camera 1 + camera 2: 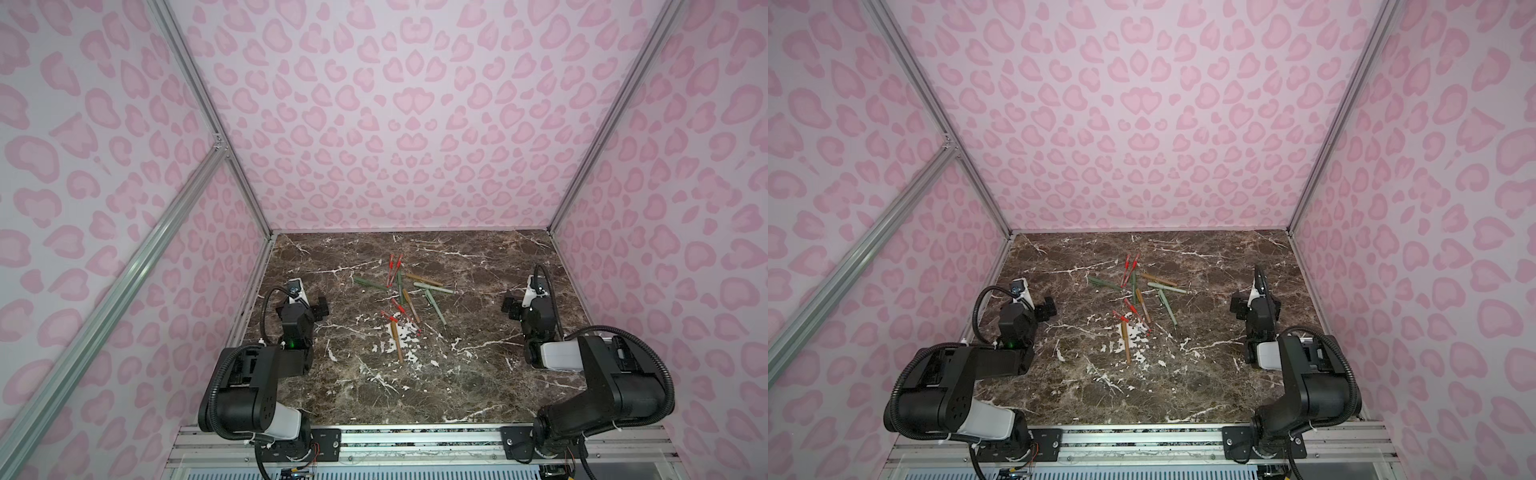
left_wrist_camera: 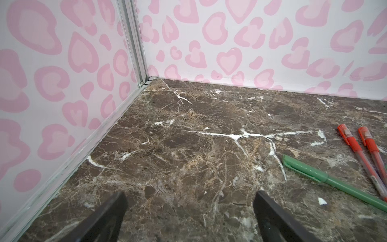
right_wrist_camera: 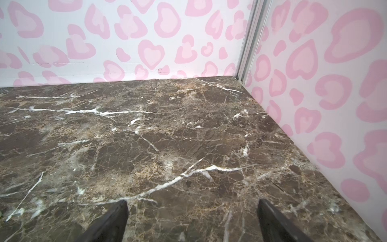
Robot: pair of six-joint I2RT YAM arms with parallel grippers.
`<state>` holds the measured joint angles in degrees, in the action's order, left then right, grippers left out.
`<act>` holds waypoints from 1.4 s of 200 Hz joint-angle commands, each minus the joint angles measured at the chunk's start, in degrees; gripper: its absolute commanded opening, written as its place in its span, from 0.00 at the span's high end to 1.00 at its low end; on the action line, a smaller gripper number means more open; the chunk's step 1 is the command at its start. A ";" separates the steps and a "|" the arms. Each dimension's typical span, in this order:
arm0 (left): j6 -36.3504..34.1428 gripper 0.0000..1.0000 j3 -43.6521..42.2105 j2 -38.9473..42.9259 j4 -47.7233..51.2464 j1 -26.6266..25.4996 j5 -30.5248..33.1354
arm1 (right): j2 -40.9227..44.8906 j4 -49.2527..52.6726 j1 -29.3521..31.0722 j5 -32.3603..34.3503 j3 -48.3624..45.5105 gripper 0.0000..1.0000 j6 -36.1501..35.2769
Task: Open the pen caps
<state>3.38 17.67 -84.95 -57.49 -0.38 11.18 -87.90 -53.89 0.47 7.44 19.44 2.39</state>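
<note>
My left gripper stands spread wide with nothing between its dark fingers, only bare stone under it. My right gripper is spread just as wide and holds nothing; it hangs over bare stone too.

Out past my left jaws lie a green plastic pen with its cap on and two red pens with clear barrels, both capped, the three lying close together. In both top views the whole scatter of slim plastic pens lies on the middle of the counter, a little toward its back edge: red, tan-brown, pale grey-green and dark green ones, several crossing each other. One tan-brown pen lies apart, nearest the front edge. The pen caps sit on those I can see closely; on the rest they are too small to judge.

The counter is dark brown marble with white veins. White walls printed with pink heart-like spots close it in on three sides, with aluminium posts at the back corners. My left gripper waits near the left edge, my right near the right edge, both well apart from the pens.
</note>
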 commanded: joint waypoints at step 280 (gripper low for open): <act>-2.37 0.03 18.90 14.19 40.45 -0.19 -7.37 | 15.59 22.90 2.58 2.07 6.05 0.02 3.35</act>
<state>2.24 28.77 -74.26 -39.66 -0.54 8.38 -77.36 -45.93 2.74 9.63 21.37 2.00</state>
